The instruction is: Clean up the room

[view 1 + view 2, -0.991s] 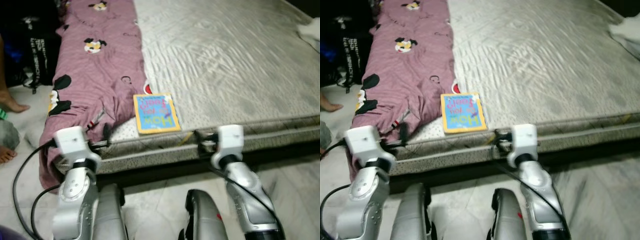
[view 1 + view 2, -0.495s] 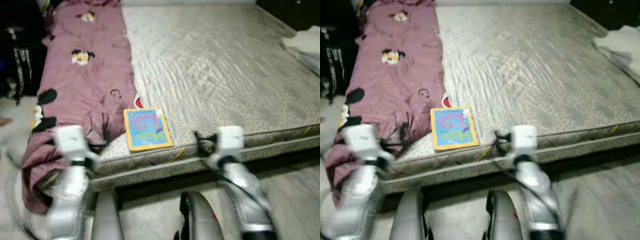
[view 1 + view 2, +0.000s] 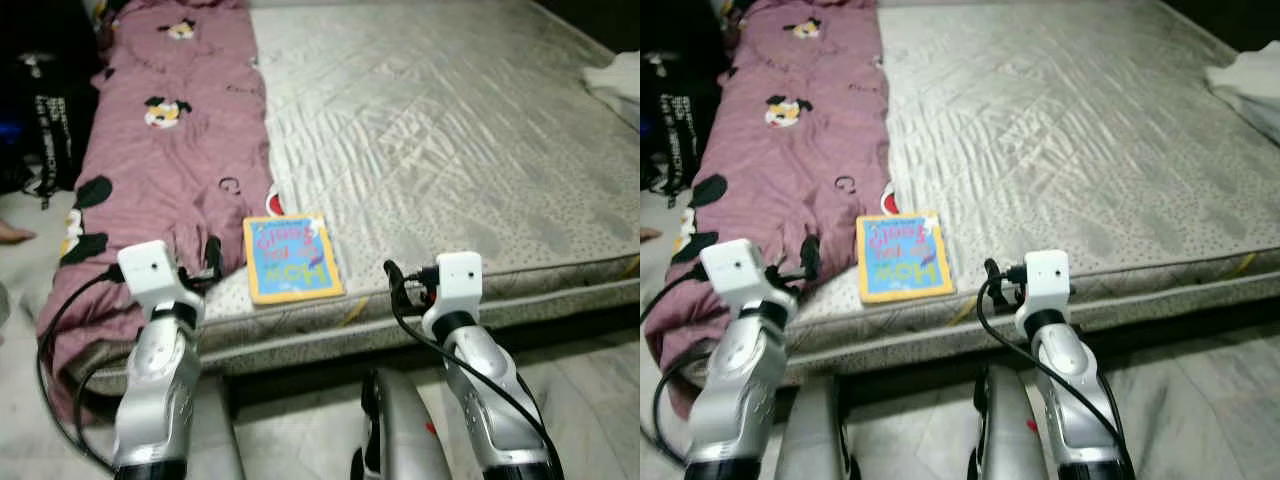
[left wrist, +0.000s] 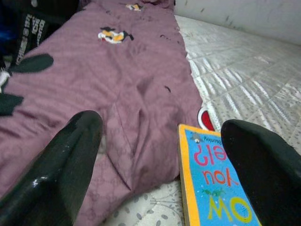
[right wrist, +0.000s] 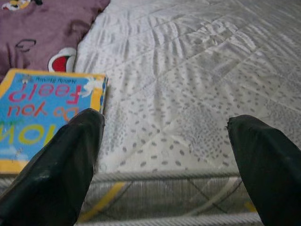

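Observation:
A blue picture book with a yellow border [image 3: 290, 257] lies flat on the grey mattress [image 3: 450, 130] near its front edge. A mauve blanket with cartoon mouse prints [image 3: 170, 150] covers the mattress's left strip and hangs over the corner. My left gripper [image 3: 207, 262] is open and low over the blanket's edge, just left of the book [image 4: 216, 188]. My right gripper [image 3: 396, 282] is open at the mattress's front edge, to the right of the book [image 5: 42, 113]. Neither holds anything.
A white cloth [image 3: 615, 78] lies at the mattress's far right edge. A black bag [image 3: 50, 110] stands on the floor left of the bed, with a person's foot [image 3: 10, 233] beside it. Pale tiled floor [image 3: 590, 390] runs along the bed's front.
The whole view has shifted and sharpened, so the camera moved. Both grippers stay open at the mattress's front edge. The book lies where it was.

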